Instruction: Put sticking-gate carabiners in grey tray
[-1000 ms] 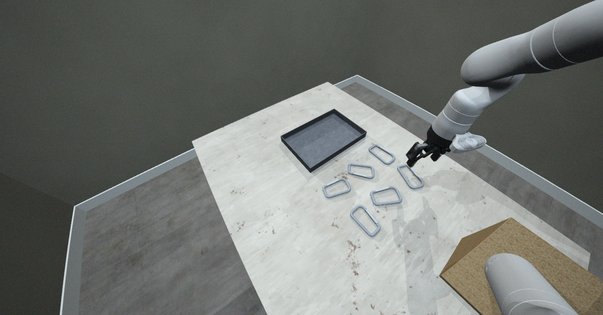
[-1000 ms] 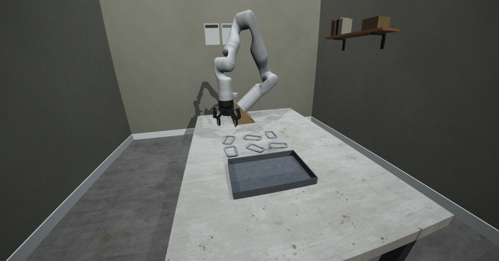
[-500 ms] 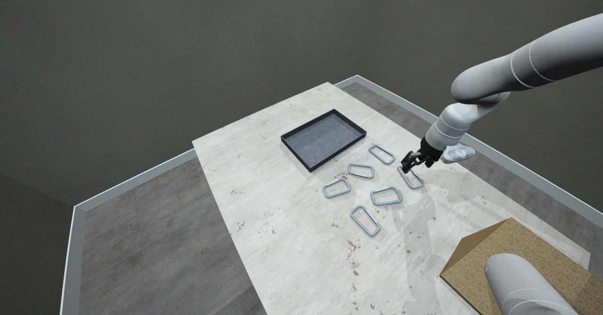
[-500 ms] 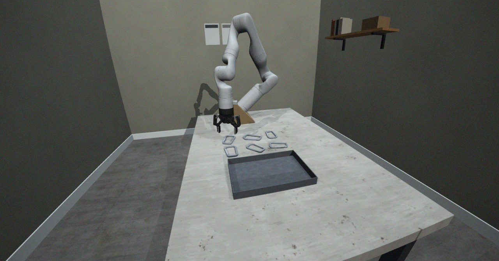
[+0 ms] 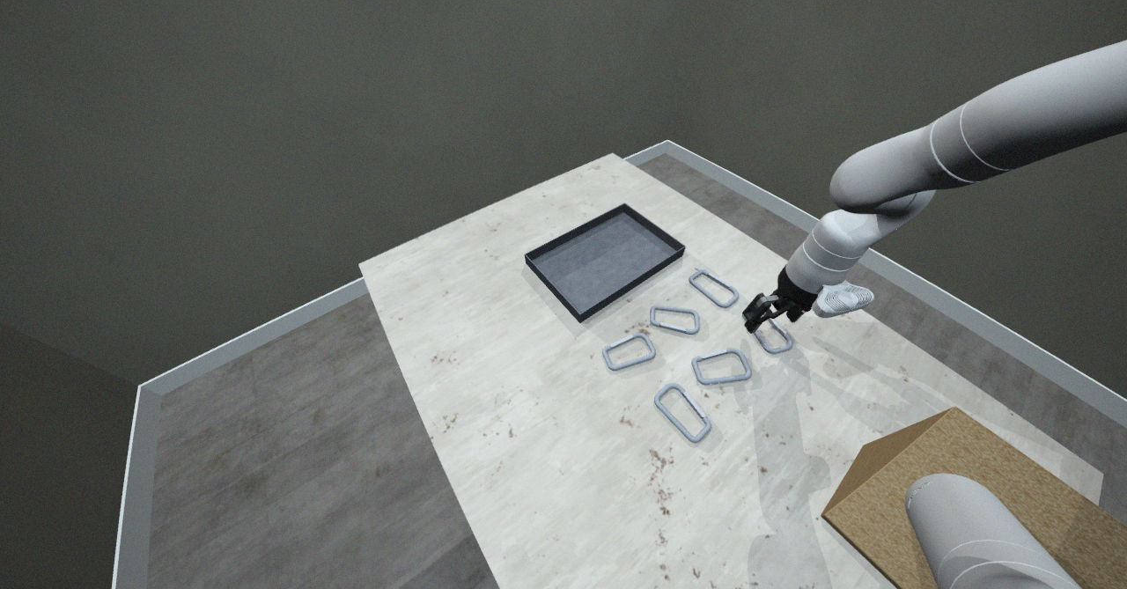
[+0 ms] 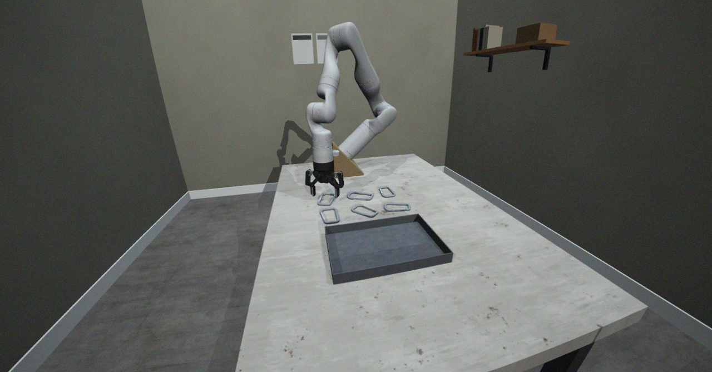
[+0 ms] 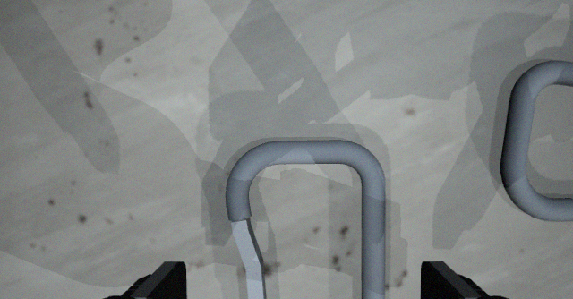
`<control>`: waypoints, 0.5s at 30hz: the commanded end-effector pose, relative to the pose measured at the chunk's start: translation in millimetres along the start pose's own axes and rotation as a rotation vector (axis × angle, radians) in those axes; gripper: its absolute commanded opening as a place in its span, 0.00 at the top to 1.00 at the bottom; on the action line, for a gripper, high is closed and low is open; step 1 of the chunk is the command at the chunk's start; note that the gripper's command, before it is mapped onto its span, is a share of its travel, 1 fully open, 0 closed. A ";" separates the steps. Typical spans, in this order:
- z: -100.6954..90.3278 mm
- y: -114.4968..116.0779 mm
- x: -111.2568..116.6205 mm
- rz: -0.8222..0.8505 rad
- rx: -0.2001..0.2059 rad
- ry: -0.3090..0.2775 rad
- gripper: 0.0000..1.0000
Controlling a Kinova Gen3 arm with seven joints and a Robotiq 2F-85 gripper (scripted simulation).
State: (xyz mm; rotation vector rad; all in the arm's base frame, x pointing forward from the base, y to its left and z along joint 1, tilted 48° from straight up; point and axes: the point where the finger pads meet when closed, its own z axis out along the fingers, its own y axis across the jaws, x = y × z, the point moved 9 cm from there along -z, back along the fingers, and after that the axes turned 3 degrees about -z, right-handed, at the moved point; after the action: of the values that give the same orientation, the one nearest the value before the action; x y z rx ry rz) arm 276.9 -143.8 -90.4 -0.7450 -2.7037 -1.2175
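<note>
Several grey metal carabiners lie flat on the pale table beside the grey tray (image 5: pixel 604 258), which is empty. My gripper (image 5: pixel 762 316) is open and empty, low over the carabiner nearest the table's right edge (image 5: pixel 773 337). In the wrist view that carabiner (image 7: pixel 309 209) lies between my fingertips; its light gate bends slightly inward on the left side. Another carabiner (image 7: pixel 533 140) shows at the wrist view's right edge. From the exterior view my gripper (image 6: pixel 324 184) hangs just above the same carabiner (image 6: pixel 326 199), with the tray (image 6: pixel 385 247) in front.
A tan wooden wedge block (image 5: pixel 976 490) holds the arm's base at the table's near right corner. The other carabiners (image 5: pixel 681 412) (image 5: pixel 721 366) (image 5: pixel 628 351) (image 5: pixel 675 319) (image 5: pixel 713 287) lie close together left of my gripper. A wall shelf (image 6: pixel 515 46) hangs far off.
</note>
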 end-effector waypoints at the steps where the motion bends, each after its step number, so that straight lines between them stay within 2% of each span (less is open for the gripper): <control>1: 6.7 1.8 1.9 -0.002 -0.006 0.011 0.00; 15: 12.1 2.3 2.4 -0.002 -0.005 0.010 0.00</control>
State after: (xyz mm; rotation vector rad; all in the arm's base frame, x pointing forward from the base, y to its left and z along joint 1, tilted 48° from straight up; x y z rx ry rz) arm 277.3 -134.2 -96.0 -0.7378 -2.6964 -1.2239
